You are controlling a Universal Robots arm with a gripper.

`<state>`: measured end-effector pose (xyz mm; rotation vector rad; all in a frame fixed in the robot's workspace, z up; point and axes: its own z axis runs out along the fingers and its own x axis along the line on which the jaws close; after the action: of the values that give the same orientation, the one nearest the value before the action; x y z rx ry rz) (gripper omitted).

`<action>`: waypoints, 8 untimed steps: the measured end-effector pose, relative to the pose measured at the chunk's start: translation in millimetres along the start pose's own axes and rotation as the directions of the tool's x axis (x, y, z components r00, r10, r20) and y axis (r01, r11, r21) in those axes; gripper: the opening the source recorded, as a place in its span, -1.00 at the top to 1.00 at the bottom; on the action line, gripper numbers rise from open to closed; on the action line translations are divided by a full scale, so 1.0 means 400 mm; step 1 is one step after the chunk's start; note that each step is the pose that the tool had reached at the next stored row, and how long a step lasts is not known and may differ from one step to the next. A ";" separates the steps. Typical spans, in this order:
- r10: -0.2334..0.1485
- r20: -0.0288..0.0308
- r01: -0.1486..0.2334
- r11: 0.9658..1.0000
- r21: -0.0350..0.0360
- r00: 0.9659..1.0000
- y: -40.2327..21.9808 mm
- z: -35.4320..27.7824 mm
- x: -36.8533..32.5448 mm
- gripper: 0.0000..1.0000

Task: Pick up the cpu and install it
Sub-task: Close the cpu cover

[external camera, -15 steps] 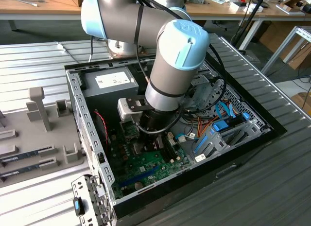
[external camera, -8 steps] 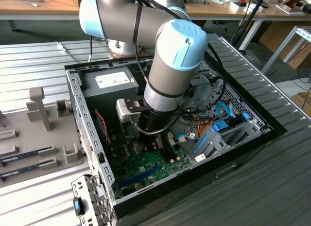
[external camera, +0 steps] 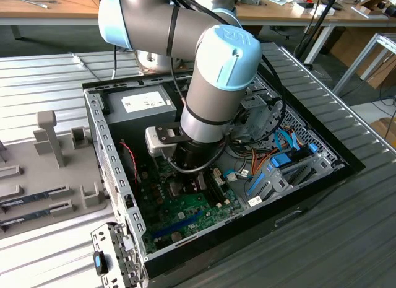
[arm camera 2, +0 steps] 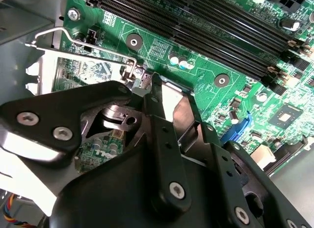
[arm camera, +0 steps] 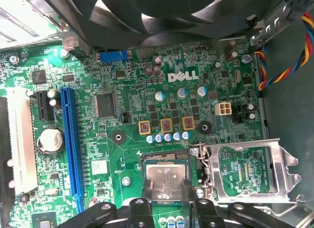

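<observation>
The gripper (arm camera: 164,208) pinches the cpu (arm camera: 166,178) at the green board's (arm camera: 122,125) socket, inside the open computer case (external camera: 322,170) on a ribbed metal table (external camera: 346,238); wooden benches (external camera: 49,15) at twelve o'clock.

The open computer case (external camera: 322,176) lies on the tabletop (external camera: 346,238), with the circuit board (external camera: 185,207) flat inside it toward the near side. The power-supply box (external camera: 139,102) sits in the far corner at the exterior view's left. The arm reaches down into the middle of the case. In the first wrist view, the cpu (arm camera: 166,181) lies in its socket on the board, the open retention frame (arm camera: 245,171) just beside it, and the fingers (arm camera: 140,213) are at the cpu's edge.
</observation>
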<state>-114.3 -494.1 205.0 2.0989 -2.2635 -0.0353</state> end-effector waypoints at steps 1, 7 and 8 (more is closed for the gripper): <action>0.000 0.000 0.000 1.000 0.000 1.000 0.000 0.000 0.000 0.29; 0.000 0.000 0.000 1.000 0.000 1.000 0.003 0.000 0.000 0.14; 0.000 0.000 0.000 1.000 0.000 1.000 0.007 0.000 0.001 0.14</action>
<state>-117.2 -494.2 205.2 2.0988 -2.2634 -0.0353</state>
